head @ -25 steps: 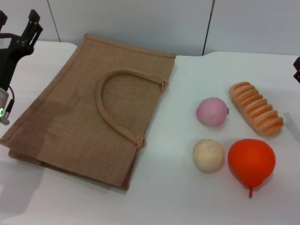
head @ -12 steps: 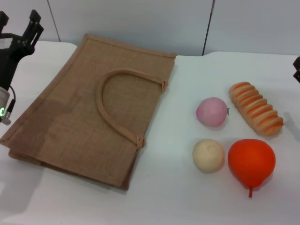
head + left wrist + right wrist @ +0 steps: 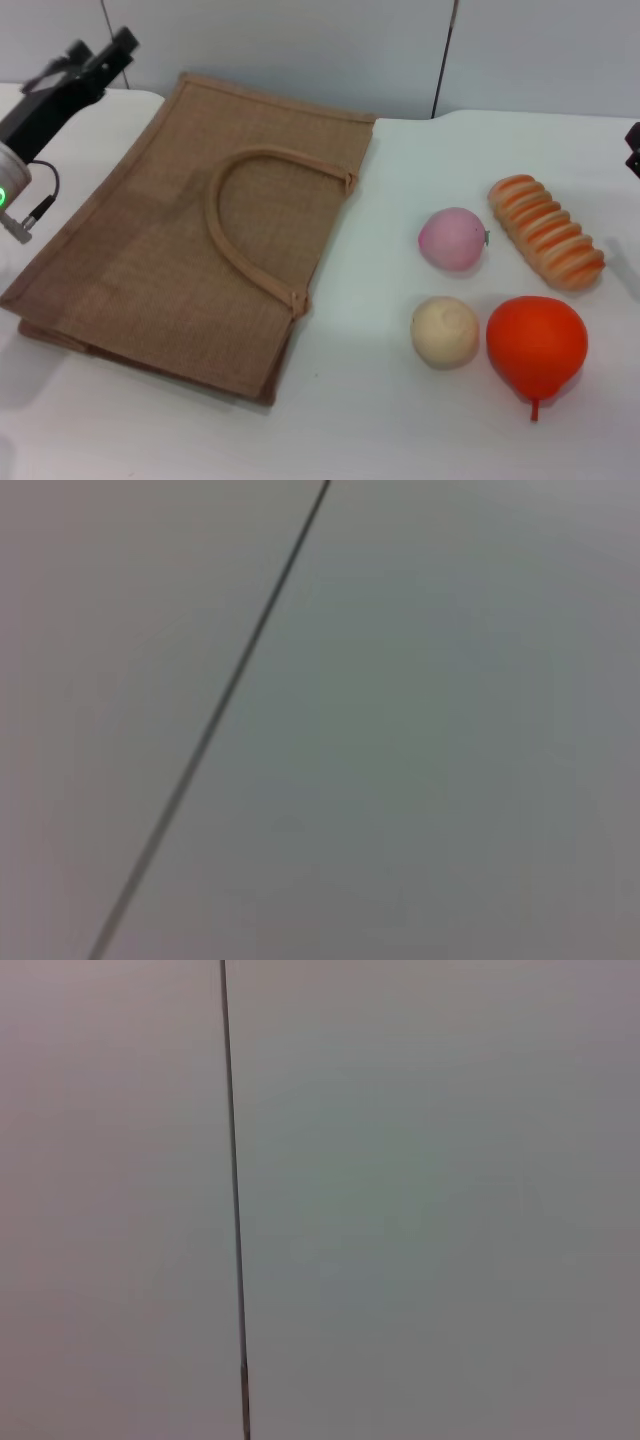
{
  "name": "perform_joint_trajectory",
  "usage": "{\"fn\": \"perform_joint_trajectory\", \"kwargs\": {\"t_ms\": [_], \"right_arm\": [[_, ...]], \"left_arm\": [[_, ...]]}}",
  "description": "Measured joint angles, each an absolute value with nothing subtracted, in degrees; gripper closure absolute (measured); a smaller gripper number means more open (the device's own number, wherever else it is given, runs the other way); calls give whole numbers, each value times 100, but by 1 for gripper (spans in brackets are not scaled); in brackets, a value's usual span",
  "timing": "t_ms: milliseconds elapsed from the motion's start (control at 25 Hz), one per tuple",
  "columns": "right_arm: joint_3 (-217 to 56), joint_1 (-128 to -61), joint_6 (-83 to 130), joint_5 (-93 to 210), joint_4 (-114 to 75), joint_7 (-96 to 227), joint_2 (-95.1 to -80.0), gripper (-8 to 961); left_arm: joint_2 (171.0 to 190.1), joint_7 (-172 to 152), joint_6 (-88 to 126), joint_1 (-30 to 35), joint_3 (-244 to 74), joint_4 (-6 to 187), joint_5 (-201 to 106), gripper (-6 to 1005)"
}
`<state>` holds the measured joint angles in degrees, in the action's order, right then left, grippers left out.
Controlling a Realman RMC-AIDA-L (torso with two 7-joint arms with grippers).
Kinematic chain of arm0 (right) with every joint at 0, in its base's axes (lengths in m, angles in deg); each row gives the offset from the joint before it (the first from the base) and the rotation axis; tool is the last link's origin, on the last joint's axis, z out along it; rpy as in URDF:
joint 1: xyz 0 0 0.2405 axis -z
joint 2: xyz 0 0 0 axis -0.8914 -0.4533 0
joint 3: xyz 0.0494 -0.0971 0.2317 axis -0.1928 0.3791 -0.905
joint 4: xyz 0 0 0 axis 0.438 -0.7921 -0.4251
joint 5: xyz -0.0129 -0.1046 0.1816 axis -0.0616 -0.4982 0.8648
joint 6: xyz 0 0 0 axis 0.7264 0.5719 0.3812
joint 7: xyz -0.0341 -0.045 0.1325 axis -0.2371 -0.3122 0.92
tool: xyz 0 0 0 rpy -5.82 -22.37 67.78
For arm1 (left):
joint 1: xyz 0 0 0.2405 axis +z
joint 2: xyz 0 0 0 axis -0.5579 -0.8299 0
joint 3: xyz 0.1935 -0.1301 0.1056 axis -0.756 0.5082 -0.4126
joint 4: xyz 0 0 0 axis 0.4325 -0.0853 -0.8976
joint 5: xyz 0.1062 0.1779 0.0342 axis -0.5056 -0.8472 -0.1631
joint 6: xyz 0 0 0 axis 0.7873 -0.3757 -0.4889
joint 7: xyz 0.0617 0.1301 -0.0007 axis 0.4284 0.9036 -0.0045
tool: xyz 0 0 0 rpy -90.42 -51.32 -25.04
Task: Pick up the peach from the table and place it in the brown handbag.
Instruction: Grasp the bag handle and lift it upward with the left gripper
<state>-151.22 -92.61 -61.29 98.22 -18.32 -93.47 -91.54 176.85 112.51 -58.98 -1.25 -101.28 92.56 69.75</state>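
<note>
The peach (image 3: 453, 239), small, round and pink, lies on the white table (image 3: 400, 420) right of the middle. The brown handbag (image 3: 190, 240) lies flat on the table's left half, its looped handle (image 3: 245, 225) on top. My left gripper (image 3: 100, 48) hangs open and empty above the table's far left corner, next to the bag's far left edge and far from the peach. Of my right arm only a black part (image 3: 633, 150) shows at the right edge. Both wrist views show only a grey wall with a dark seam.
A cream-beige ball (image 3: 445, 332) and a larger orange-red pear-shaped fruit (image 3: 536, 345) lie just in front of the peach. A striped bread loaf (image 3: 546, 245) lies to its right. A grey panelled wall stands behind the table.
My left gripper has swung and moved right, towards the bag's far left corner. The fruits, the bag and the right arm have not moved.
</note>
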Motion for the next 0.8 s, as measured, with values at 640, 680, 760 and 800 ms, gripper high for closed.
{"fn": "perform_joint_trajectory", "kwargs": {"t_ms": [640,680,760,800], "right_arm": [[-15122,-9266,-6125,9822,-1840,-9347,-9155,79],[-15122,-9266,-6125,9822,-1841,-9347,-9154,80],[-15122,-9266,-6126,9822,-1843,-9347,-9154,80],[-15122,-9266,-6126,9822,-1843,-9347,-9154,80]], "left_arm": [[18123,6101,-4495,-968,-10650,12115,1717,137],[18151,5937,-4489,-984,-10779,12247,1580,137],[18174,5437,-4483,-1013,-11207,12483,1310,138],[18164,5118,-4481,-1032,-11514,12558,1194,138]]}}
